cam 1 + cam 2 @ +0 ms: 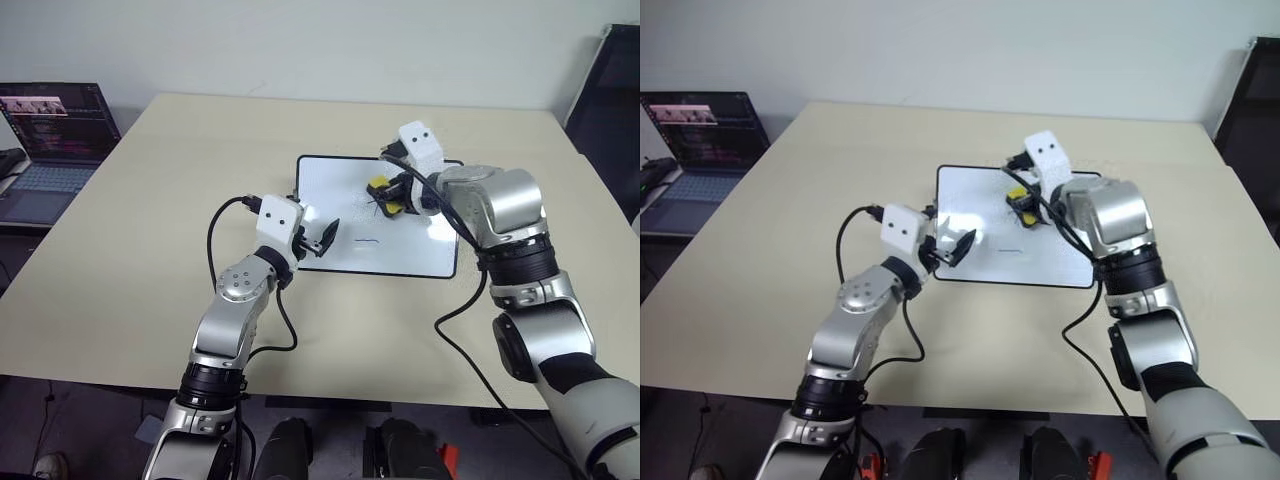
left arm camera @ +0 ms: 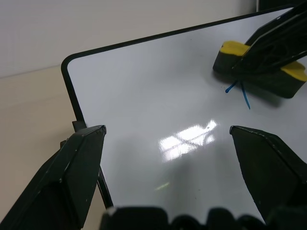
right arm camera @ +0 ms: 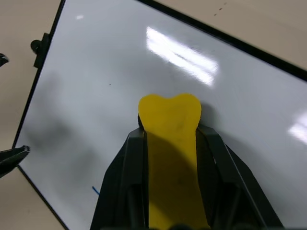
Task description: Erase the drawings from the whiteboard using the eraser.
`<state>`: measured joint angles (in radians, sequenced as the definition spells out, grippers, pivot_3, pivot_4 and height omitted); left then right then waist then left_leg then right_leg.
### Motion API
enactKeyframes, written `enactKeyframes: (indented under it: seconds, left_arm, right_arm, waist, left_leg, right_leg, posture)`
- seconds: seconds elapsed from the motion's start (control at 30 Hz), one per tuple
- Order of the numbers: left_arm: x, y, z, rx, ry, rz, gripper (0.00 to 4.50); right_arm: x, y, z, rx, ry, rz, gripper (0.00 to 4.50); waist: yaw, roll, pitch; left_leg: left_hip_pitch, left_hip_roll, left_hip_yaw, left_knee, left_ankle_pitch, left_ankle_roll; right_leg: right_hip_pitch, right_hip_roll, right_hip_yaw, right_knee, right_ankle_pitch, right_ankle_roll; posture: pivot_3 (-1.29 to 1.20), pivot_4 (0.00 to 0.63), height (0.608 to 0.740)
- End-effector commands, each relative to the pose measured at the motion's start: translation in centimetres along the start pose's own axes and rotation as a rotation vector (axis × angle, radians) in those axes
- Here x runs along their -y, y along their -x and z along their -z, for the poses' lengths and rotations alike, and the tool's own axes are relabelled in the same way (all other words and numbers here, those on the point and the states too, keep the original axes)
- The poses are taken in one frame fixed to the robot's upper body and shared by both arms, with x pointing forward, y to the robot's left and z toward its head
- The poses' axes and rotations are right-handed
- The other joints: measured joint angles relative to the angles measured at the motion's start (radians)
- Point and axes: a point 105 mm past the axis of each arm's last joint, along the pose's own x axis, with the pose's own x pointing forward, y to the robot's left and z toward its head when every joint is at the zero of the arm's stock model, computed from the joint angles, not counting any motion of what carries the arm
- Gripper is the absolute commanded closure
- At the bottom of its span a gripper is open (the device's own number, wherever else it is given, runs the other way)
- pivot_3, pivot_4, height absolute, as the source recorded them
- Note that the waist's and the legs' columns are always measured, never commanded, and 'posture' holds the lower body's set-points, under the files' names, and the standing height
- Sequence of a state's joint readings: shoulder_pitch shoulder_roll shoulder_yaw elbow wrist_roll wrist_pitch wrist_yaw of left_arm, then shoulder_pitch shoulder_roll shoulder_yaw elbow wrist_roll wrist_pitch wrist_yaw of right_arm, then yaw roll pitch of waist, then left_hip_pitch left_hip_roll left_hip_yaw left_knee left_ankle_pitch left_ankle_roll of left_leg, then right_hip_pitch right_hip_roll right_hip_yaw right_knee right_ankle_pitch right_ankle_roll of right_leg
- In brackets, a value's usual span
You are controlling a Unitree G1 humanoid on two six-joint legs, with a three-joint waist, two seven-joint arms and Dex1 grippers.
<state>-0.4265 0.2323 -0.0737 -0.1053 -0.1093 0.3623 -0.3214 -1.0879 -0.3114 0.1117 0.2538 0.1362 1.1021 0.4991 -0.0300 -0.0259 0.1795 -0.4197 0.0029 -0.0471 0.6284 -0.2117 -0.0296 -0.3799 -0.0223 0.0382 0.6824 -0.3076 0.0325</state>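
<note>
Two arms reach over a beige table, and the scene runs from a laptop at the far left edge, its screen lit, across to the whiteboard lying flat near the table's middle. The left gripper hovers at the board's left short side, beside the small black knob on the frame, its two black fingers spread wide apart with nothing between them. Just beyond it on the white surface sits a short blue line, one of the drawings, with a thin blue stroke showing further on, right at the edge of the eraser. That yellow block with its dark underside rests against the board's upper middle area, pinched from both sides by the right gripper, whose fingers are closed tight on it and angled down toward the surface. A dark panel stands past the table's right corner.
</note>
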Motion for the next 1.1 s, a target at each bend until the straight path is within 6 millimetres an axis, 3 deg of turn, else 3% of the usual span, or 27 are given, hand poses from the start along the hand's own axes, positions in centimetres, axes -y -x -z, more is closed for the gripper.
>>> enactKeyframes:
  seconds: [0.03,0.27,0.53,0.73,0.83,1.1]
  left_arm:
    - [0.1,-0.2,-1.6,0.058,-0.025,0.012,0.0]
    - [0.0,0.6,-2.4,0.076,-0.058,0.044,0.0]
    - [0.7,2.9,-1.9,0.047,-0.042,0.077,0.0]
    - [1.3,5.6,0.1,-0.014,0.011,0.07,0.0]
    - [1.8,6.2,0.9,-0.041,0.013,0.075,0.0]
    - [1.4,5.3,0.7,-0.018,0.009,0.054,0.0]
  right_arm:
    - [0.2,1.3,-2.0,0.089,0.05,0.025,3.51]
    - [1.1,3.9,-2.9,0.184,0.172,0.088,3.51]
    - [2.8,6.5,-0.2,0.217,0.24,0.207,3.51]
    - [3.3,8.3,2.3,0.262,0.263,0.315,3.51]
    - [3.4,8.5,3.4,0.257,0.237,0.349,3.51]
    - [2.4,8.0,4.2,0.258,0.197,0.344,3.51]
  waist:
    - [0.0,0.0,0.0]
    - [0.0,0.0,0.0]
    - [-0.001,0.0,0.0]
    - [-0.001,0.0,0.0]
    - [-0.001,0.0,0.0]
    - [0.0,0.0,0.0]
  left_leg:
    - [0.0,0.0,0.0,0.0,0.0,0.0]
    - [0.0,0.0,0.0,0.0,0.0,0.0]
    - [-0.001,0.001,0.0,0.0,0.0,0.0]
    - [-0.001,0.001,0.0,0.0,0.0,0.0]
    - [0.0,0.002,0.0,0.0,0.0,0.0]
    - [0.004,0.002,0.0,0.001,0.0,0.0]
  right_leg:
    - [0.0,0.0,0.0,0.0,0.0,0.0]
    - [0.0,0.0,0.0,-0.001,0.0,0.0]
    - [0.0,0.0,0.0,-0.001,0.0,0.0]
    - [0.0,0.0,0.001,-0.001,0.0,0.0]
    - [0.0,0.0,0.001,-0.001,0.0,0.0]
    - [0.005,0.002,0.0,-0.001,0.0,0.001]
  posture:
    - [0.0,0.15,0.74]
    - [0.0,0.15,0.74]
    - [0.0,0.15,0.74]
    - [0.0,0.15,0.74]
    - [0.0,0.15,0.74]
    - [0.0,0.15,0.74]
